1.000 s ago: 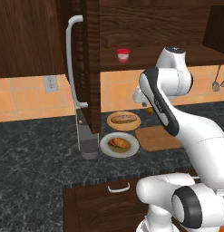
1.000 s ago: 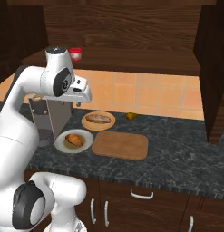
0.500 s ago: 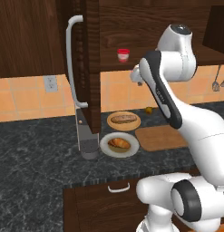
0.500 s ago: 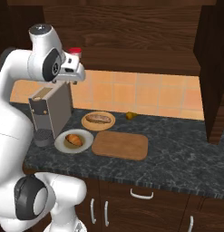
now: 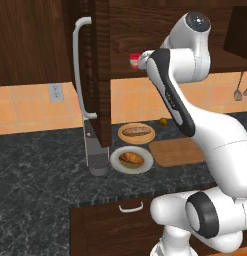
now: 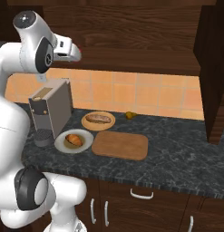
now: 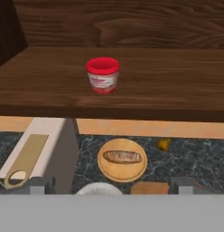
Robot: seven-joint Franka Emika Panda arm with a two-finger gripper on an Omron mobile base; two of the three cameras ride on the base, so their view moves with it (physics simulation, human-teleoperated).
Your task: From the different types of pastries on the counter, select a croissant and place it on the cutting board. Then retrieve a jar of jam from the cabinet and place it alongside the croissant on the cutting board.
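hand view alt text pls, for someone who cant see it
A small red-lidded jam jar stands upright on a dark wooden cabinet shelf, straight ahead of the robot's pincer. Below the shelf, on the black marbled counter, a long brown roll lies on a round tan plate, beside a grey coffee machine.

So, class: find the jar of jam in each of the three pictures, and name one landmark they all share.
Left base view: jar of jam upper centre, on the cabinet shelf.
Right base view: I cannot make it out.
Hand view: upper centre, on the shelf.
Shared landmark: the oblong roll on its tan plate.
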